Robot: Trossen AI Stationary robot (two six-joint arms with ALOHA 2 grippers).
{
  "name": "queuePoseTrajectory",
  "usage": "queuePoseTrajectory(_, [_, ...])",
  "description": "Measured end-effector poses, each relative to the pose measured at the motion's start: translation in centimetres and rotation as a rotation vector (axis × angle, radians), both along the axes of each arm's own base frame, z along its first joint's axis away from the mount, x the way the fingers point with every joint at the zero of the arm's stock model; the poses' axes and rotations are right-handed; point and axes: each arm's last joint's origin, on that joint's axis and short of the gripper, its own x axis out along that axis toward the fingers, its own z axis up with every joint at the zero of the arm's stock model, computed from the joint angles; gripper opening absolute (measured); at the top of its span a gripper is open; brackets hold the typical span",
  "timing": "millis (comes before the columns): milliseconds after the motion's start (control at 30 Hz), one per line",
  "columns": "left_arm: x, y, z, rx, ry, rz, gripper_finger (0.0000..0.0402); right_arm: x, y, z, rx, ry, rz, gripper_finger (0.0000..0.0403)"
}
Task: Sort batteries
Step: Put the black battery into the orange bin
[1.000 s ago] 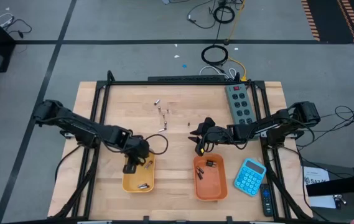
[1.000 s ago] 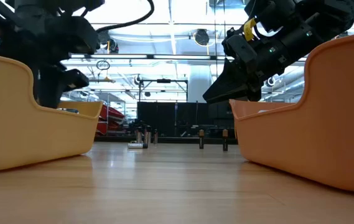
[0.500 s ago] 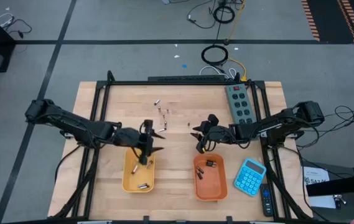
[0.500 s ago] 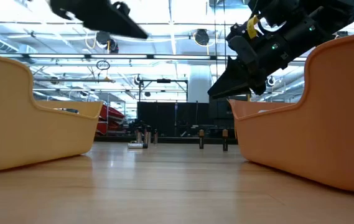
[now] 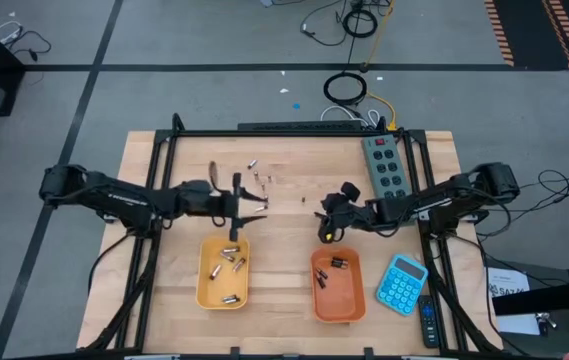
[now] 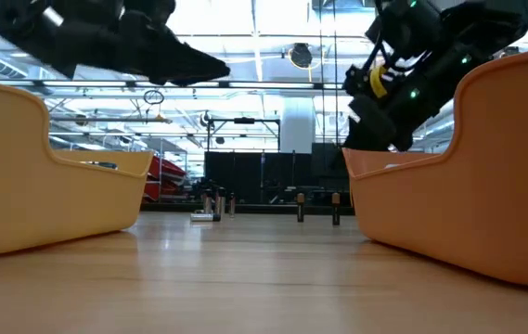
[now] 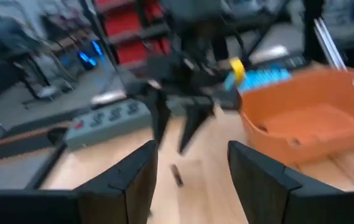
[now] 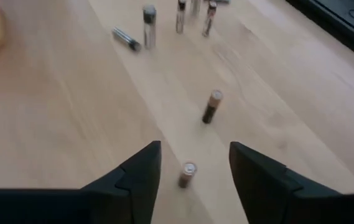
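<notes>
Both arms are reaching toward the loose batteries on the pale wooden table (image 5: 164, 160), each over the bare boards between the trays and that scatter. The left gripper (image 5: 249, 197) is hanging open and empty, fingers spread wide, with the silvery-grey cylindrical batteries (image 5: 261, 181) just beyond its tips and the yellow plastic tray (image 5: 204, 292) to one side of it. The right gripper (image 5: 326, 222) is also parted and carrying nothing; its wrist view is showing two small dark copper-topped batteries, one standing upright (image 8: 211, 106) ahead of the fingers and another (image 8: 186, 173) almost between them, with the yellow plastic tray (image 5: 356, 296) at the view's left edge.

To pick cleanly, the right claw should probably be centring over the nearer dark battery, coming down with one finger on each side and closing only once the tips are near the wood. A standing cell tips easily, so a slow approach matters. The left claw is best staying clear of the neighbouring silvery cells while straddling one.
</notes>
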Motion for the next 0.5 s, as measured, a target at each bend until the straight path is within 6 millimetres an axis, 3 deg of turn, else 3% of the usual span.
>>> queuePoseTrajectory(167, [-1.1,0.4,-0.5,-0.019,-0.143,0.028,0.0205,0.2,-1.4,-1.7,-0.034,0.079,0.024,0.0197])
queuePoseTrajectory(500, [-1.3,0.4,-0.9,-0.015,-0.119,0.024,0.0205,-0.8,-2.3,-3.2,-0.018,-0.056,0.091,0.017])
